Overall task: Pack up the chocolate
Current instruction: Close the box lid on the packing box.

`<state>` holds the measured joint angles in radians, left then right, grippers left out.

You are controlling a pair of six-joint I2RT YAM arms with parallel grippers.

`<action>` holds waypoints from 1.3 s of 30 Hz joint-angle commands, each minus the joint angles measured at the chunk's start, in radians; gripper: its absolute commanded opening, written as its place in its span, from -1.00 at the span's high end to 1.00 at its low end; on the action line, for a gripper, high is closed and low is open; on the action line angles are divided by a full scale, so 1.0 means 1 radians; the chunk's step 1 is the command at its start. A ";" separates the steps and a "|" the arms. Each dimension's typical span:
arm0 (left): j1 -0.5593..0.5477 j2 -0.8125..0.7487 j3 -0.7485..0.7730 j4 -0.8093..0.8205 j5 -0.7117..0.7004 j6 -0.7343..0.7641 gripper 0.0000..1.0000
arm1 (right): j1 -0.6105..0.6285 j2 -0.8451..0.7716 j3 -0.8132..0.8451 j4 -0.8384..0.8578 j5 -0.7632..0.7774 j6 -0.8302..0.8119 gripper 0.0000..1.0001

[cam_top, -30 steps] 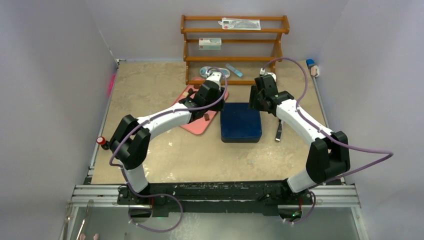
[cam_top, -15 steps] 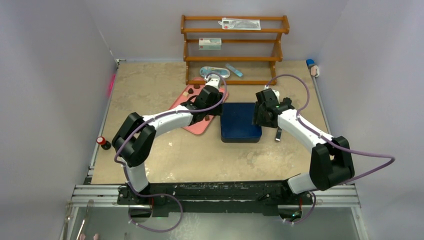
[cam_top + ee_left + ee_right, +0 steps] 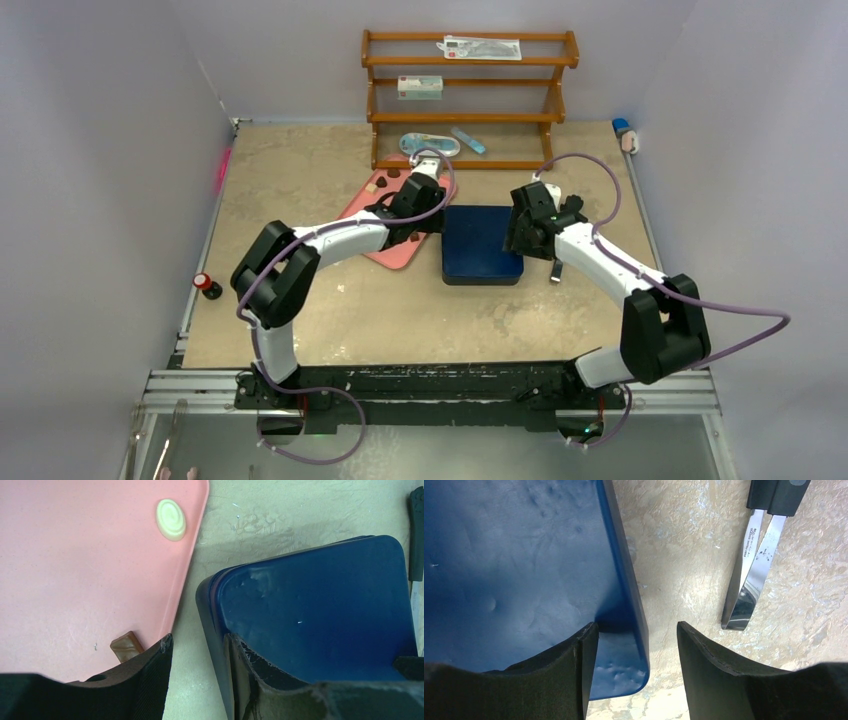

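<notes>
A dark blue box (image 3: 482, 243) with its lid on sits mid-table. The pink tray (image 3: 385, 250) lies to its left and holds the chocolate. The left wrist view shows a cream-white piece (image 3: 171, 519) and a brown piece (image 3: 126, 645) on the tray (image 3: 75, 570). More pieces (image 3: 393, 172) show at the tray's far end. My left gripper (image 3: 197, 680) is open and straddles the box's left edge (image 3: 215, 645). My right gripper (image 3: 636, 665) is open and straddles the box's right edge (image 3: 631, 605). Each gripper has one finger over the lid and one outside the wall.
Metal tweezers (image 3: 749, 570) lie on the table just right of the box, also in the top view (image 3: 556, 268). A wooden shelf rack (image 3: 468, 100) stands at the back with small packages. A small red-capped bottle (image 3: 207, 285) stands at the left edge.
Both arms have come in to the box. The left gripper came down at the box's left edge. The right gripper moved nearer and down to the box's right edge.
</notes>
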<state>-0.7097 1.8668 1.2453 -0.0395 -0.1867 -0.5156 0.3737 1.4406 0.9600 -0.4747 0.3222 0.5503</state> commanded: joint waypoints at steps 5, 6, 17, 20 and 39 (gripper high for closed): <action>0.011 0.024 0.012 0.025 0.010 -0.016 0.18 | 0.002 0.018 -0.017 -0.067 0.041 0.003 -0.23; 0.011 0.027 0.015 0.025 0.010 -0.016 0.18 | 0.002 0.019 -0.017 -0.066 0.041 0.003 -0.23; 0.021 0.061 0.045 0.025 0.034 -0.026 0.18 | 0.002 0.006 -0.022 -0.033 0.023 -0.012 -0.23; 0.030 0.072 0.051 0.026 0.061 -0.034 0.18 | 0.002 -0.005 -0.021 -0.026 -0.004 -0.019 -0.23; 0.059 0.021 0.016 0.046 0.144 -0.080 0.18 | 0.001 0.076 0.083 0.087 -0.068 -0.082 -0.26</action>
<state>-0.6609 1.9282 1.2778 0.0288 -0.0593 -0.5846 0.3740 1.5085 1.0069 -0.3885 0.2623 0.4892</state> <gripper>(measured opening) 0.414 0.626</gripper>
